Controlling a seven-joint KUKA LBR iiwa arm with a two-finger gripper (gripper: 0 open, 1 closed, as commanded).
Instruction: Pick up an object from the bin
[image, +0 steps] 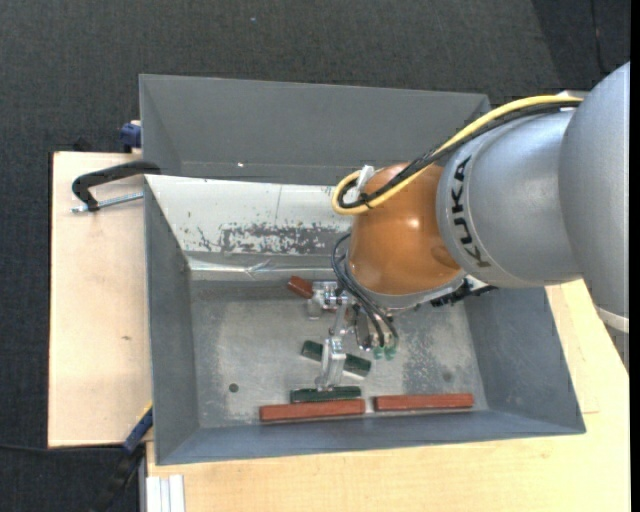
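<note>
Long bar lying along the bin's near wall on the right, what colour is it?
The bar is reddish brown, seen best in the camera view.

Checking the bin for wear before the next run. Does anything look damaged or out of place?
The bin's back wall stands out: a band of dark speckled scuffs runs across it, like worn paint. The left bar and right bar, both reddish-brown, lie end to end along the near wall.

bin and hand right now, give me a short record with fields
hand: low over the middle of the bin
nearest: left green piece and right green piece, either side of it
front wall: left bar and right bar, red-brown, end to end; green strip against the left bar
back: small red-brown piece
</note>
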